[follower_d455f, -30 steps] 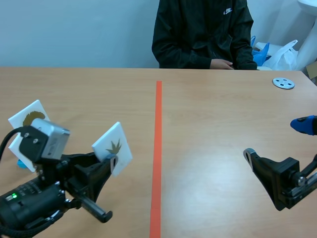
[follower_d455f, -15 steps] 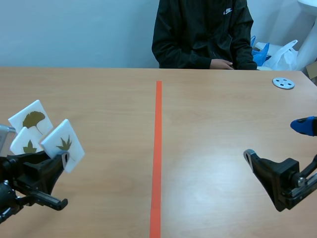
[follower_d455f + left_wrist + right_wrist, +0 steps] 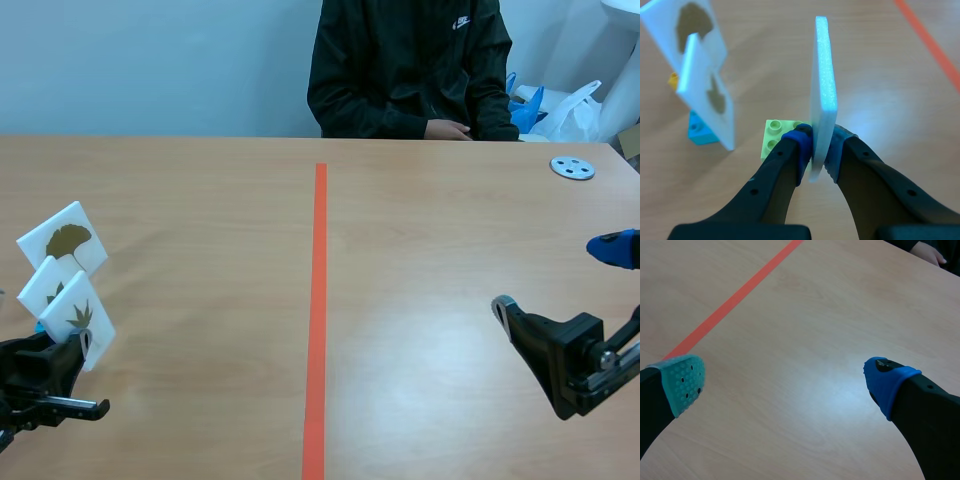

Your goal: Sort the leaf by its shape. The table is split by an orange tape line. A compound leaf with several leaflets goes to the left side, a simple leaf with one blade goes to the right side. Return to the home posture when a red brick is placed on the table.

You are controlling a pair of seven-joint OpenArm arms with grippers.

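My left gripper [image 3: 68,368] is shut on a white card [image 3: 79,319] that bears a small, several-pointed leaf, low at the table's near left, well left of the orange tape line [image 3: 318,300]. In the left wrist view the card [image 3: 822,90] stands edge-on between my blue pads [image 3: 799,145], with a lime-green brick [image 3: 777,134] at its foot. Two other leaf cards [image 3: 62,238] [image 3: 46,285] stand just beyond it. My right gripper [image 3: 555,282] hangs open over bare wood on the right side, nothing between its fingers [image 3: 686,381].
A person in a black jacket [image 3: 408,70] sits across the table, a hand [image 3: 450,128] resting on its far edge. A grey disc [image 3: 572,167] lies at the far right. The other cards stand on a blue brick [image 3: 701,132] and a yellow brick [image 3: 673,79].
My left arm has carried the card from near the tape line leftward and lower, to beside the two standing cards. The right arm has not moved.
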